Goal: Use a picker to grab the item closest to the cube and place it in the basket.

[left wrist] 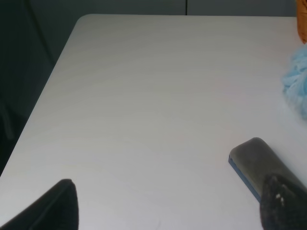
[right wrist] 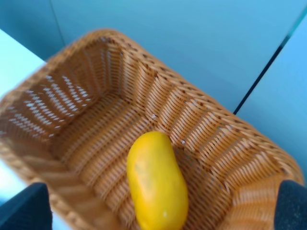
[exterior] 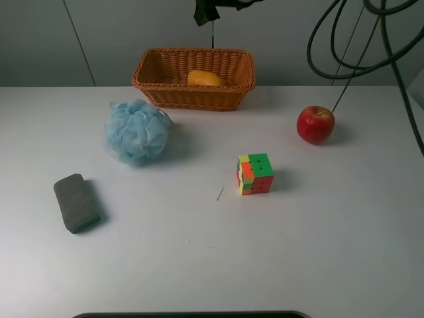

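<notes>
we see the right gripper (right wrist: pixel 158 206) spread wide and empty over the basket (exterior: pixel 192 99), where the yellow fruit (exterior: pixel 205 79) lies. we judge it smooth, firm, slippery; grip across its narrow middle. the left gripper (left wrist: pixel 172 203) gapes empty too.

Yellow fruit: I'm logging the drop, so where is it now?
In the exterior high view, the yellow oval fruit lies inside the brown woven wicker basket at the white table's far side, near mid-width.

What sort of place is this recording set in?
Probably a robotics lab test bench: a plain white table, thick black cables hanging overhead, and unrelated props like a woven wicker basket and multicoloured puzzle cube.
</notes>
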